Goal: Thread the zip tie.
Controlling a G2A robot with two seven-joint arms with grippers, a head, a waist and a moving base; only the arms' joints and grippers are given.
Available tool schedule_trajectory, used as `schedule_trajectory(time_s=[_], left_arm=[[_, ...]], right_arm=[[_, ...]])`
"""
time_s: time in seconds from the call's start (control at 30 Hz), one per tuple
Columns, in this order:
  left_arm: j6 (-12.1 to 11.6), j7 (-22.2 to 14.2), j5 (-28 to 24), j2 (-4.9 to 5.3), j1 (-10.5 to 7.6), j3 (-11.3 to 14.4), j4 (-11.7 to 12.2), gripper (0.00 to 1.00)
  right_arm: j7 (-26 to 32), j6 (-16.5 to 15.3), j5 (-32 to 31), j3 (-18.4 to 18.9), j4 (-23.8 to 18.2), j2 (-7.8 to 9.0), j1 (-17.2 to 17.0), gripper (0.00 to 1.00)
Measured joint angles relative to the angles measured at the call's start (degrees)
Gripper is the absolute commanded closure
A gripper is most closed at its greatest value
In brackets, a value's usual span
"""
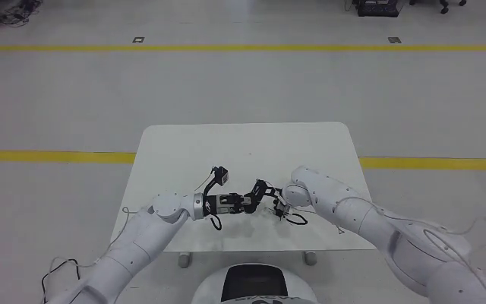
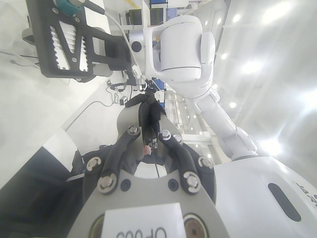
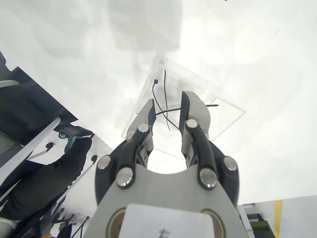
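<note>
Several black zip ties (image 3: 155, 81) lie crossed on a clear plastic plate (image 3: 223, 115) on the white table (image 1: 243, 144). My right gripper (image 3: 167, 100) hangs just above them, open, one finger on each side of the crossing strands and nothing gripped. In the top view the right gripper (image 1: 279, 211) is at the table's front middle, close to my left gripper (image 1: 258, 191). My left gripper (image 2: 148, 102) is raised off the table with its fingers pressed together. A thin black zip tie strap (image 2: 156, 168) runs back from between them.
The two wrists sit very close together; the right arm's black camera mount (image 2: 62, 33) and white wrist (image 2: 178, 48) are right beside the left gripper. The table's front edge (image 1: 228, 251) is near both grippers. The far half of the tabletop is bare.
</note>
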Motion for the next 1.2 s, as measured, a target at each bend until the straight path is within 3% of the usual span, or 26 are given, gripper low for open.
schedule_trajectory(time_s=[0.2,1.2], left_arm=[[0.0,0.0,0.0,0.00,0.00,0.0,0.0,1.00],[0.0,0.0,0.0,0.00,0.00,0.0,0.0,1.00]], right_arm=[[-0.2,0.0,-0.2,0.0,1.1,-0.63,0.0,0.84],[-0.9,0.0,-0.8,0.0,3.1,-2.08,-0.1,0.87]])
